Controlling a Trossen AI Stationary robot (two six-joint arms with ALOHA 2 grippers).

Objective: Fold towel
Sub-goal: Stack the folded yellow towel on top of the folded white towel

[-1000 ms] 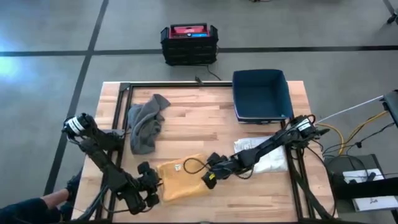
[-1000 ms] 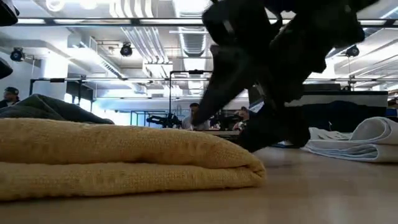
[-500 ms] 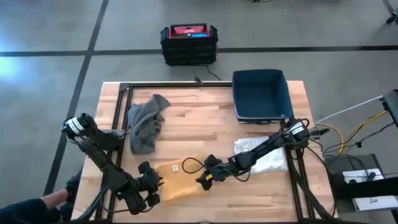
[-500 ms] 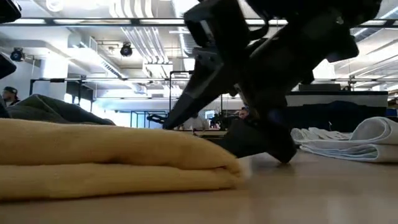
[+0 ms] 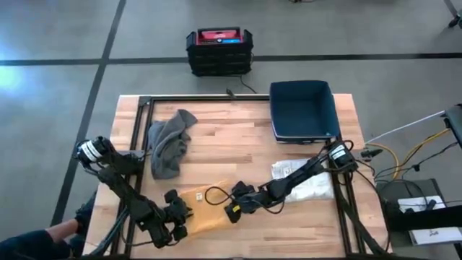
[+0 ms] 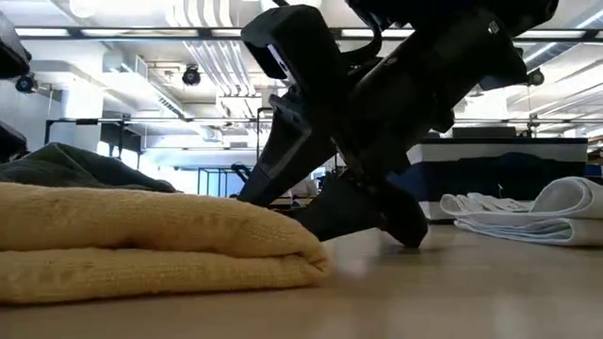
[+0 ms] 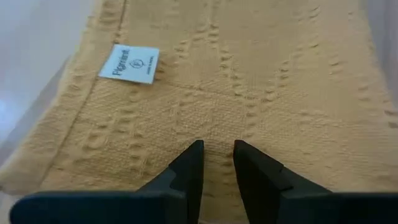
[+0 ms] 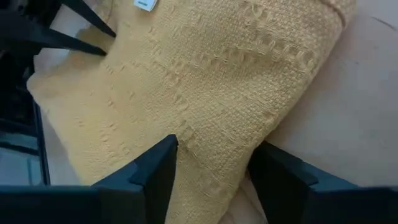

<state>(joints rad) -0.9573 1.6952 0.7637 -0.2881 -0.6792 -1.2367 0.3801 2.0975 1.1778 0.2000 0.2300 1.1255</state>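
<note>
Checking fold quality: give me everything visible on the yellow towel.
The yellow towel is a mustard, coarse-woven cloth with raised dotted rows, folded into stacked layers with a rounded fold edge. A small white label lies on top. It rests flat on the wooden table near the front edge. The left gripper, nearly shut, hangs over its surface; the right gripper, open, straddles its edge.

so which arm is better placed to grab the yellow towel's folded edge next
Likely the right. The right hand is open and straddles the yellow towel at its thick folded edge, low on the table. The left hand rests on the flat top with its fingers nearly together.
</note>
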